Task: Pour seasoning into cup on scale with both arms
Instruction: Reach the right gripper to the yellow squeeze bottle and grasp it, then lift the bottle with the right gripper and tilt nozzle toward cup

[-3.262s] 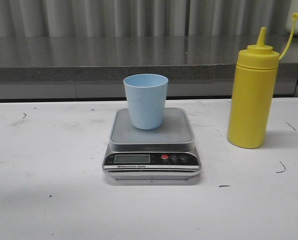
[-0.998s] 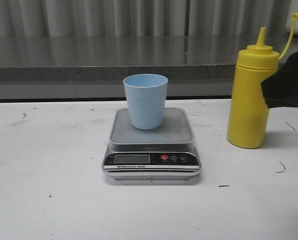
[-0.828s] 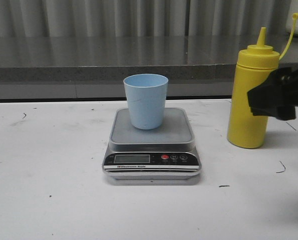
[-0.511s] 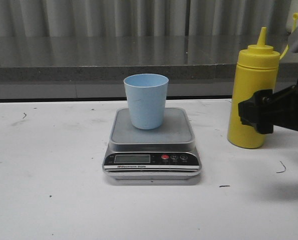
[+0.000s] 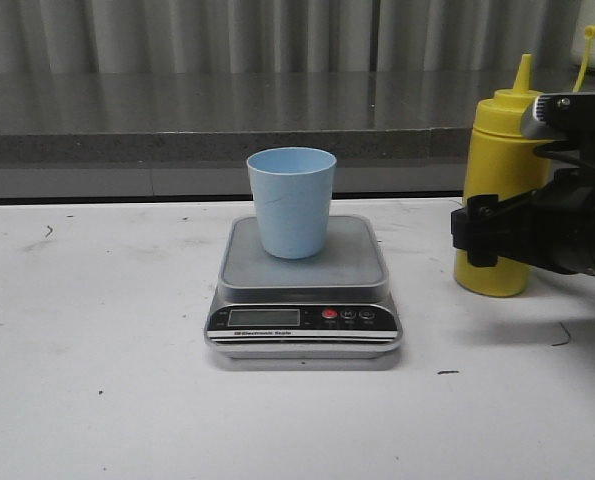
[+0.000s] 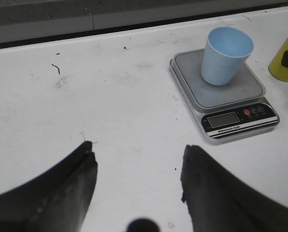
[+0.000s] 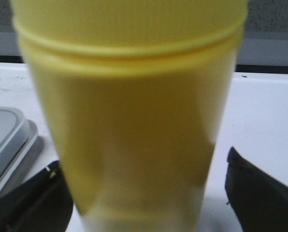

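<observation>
The yellow squeeze bottle (image 5: 497, 180) stands upright on the white table (image 5: 97, 400), its pointed nozzle up and the thin tethered tip cover arching off to the side. The right gripper (image 5: 482, 228) is at the bottle's lower body, its black fingers (image 7: 32, 203) spread wide on either side of it. In the right wrist view the bottle (image 7: 129, 111) fills the gap between the fingers, with a clear space showing only on the right side, so the jaws are open around it and not pressing it. The silver scale (image 5: 303, 290) sits beyond the bottle from this gripper, well apart from it, with the light blue cup (image 5: 291, 202) upright on its steel platform. The left gripper (image 6: 136, 186) hangs over bare table, well apart from the scale (image 6: 221, 92) and cup (image 6: 225, 55), its fingers (image 6: 61, 193) wide apart and holding nothing.
</observation>
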### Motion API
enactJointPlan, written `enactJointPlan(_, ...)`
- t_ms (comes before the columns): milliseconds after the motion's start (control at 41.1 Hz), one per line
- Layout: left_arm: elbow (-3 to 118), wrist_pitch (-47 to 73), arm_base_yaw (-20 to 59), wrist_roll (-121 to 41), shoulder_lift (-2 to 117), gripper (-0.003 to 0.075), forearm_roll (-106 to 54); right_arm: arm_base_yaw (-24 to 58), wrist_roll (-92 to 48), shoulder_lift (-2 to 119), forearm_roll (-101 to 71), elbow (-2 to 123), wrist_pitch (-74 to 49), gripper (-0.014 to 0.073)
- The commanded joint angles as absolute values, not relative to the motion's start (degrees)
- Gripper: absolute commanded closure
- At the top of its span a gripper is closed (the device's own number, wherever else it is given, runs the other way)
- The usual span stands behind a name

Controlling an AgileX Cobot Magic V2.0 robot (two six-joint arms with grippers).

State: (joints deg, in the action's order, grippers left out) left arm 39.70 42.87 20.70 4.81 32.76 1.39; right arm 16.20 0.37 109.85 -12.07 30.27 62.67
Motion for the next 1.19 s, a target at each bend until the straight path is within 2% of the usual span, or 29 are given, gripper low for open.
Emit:
enactJointPlan(0, 41.3, 39.0, 20.8, 5.1, 32.8, 0.0335, 1.0, 16.1, 0.0, 109.4, -12.3, 33.6, 67.8, -0.0059)
enactJointPlan(170, 41.3, 39.0, 20.8, 5.1, 32.8, 0.0335, 1.0, 16.1, 0.0, 111.2, -12.5, 36.9, 67.0, -0.0045)
enactJointPlan(219, 41.3, 39.0, 20.8, 5.1, 32.8, 0.0335, 1.0, 16.1, 0.0, 111.2, -12.5, 37.1, 66.8, 0.0002)
enactJointPlan(341, 41.3, 39.0, 20.8, 5.1, 32.8, 0.0335, 1.0, 16.1, 0.0, 111.2, -12.5, 37.1, 66.9, 0.0186)
enactJointPlan(438, 41.3, 39.0, 20.8, 5.1, 32.8, 0.0335, 1.0, 16.1, 0.0, 110.2, -12.5, 37.0, 65.5, 0.0267)
enactJointPlan(633, 41.3, 39.0, 20.8, 5.1, 32.8, 0.0335, 1.0, 16.1, -1.1, 102.2, -11.9, 37.0, 54.4, 0.0268)
enactJointPlan(803, 41.3, 39.0, 20.8, 5.1, 32.8, 0.0335, 1.0, 16.1, -10.4, 91.2, -11.6, 37.7, 40.8, 0.0268)
enactJointPlan(1022, 41.3, 39.0, 20.8, 5.1, 32.8, 0.0335, 1.0, 16.1, -18.9, 80.3, -11.4, 46.1, 13.7, 0.0268)
enactJointPlan(1169, 41.3, 39.0, 20.8, 5.1, 32.8, 0.0335, 1.0, 16.4, -22.8, 79.6, -8.1, 56.7, -5.8, 0.0268)
